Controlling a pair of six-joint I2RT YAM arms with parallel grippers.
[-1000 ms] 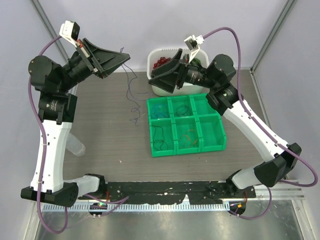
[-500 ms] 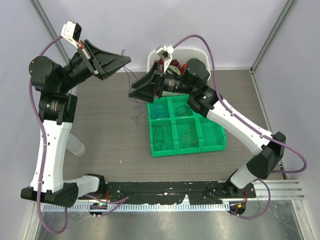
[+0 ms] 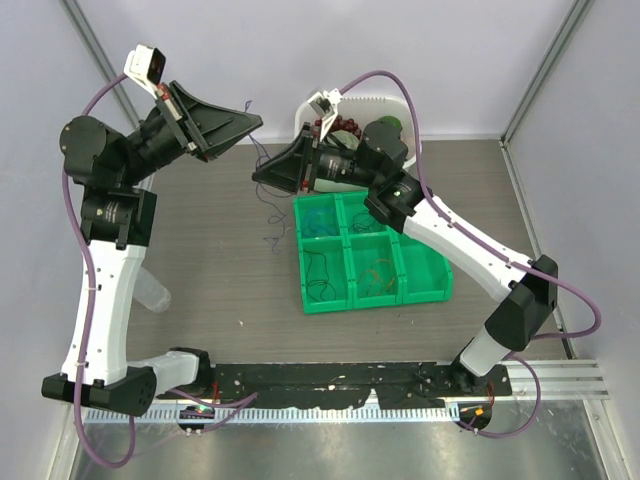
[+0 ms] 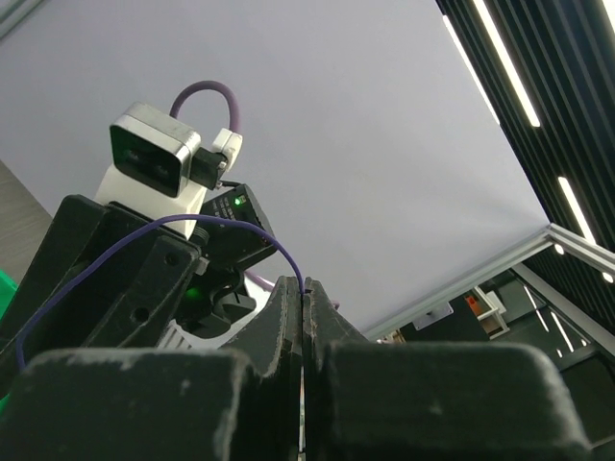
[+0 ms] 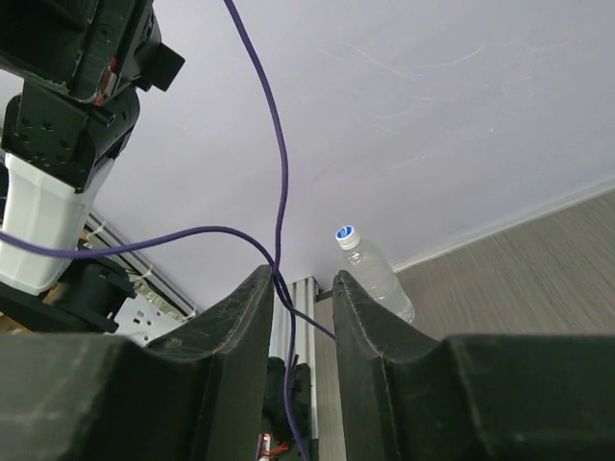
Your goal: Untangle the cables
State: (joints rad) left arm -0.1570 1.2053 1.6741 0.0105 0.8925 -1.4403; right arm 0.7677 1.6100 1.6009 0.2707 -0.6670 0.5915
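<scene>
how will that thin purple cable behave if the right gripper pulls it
Probably floppy: the purple cable droops in loose curves from the shut left gripper. Likely light, and thin enough to slip out of the right gripper, whose jaws stand apart.

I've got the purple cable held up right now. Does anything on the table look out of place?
Yes: a clear plastic bottle with a blue cap sits at the left side of the table, partly hidden by the left arm. It has no part in cable sorting. Nothing looks spilled or damaged.
</scene>
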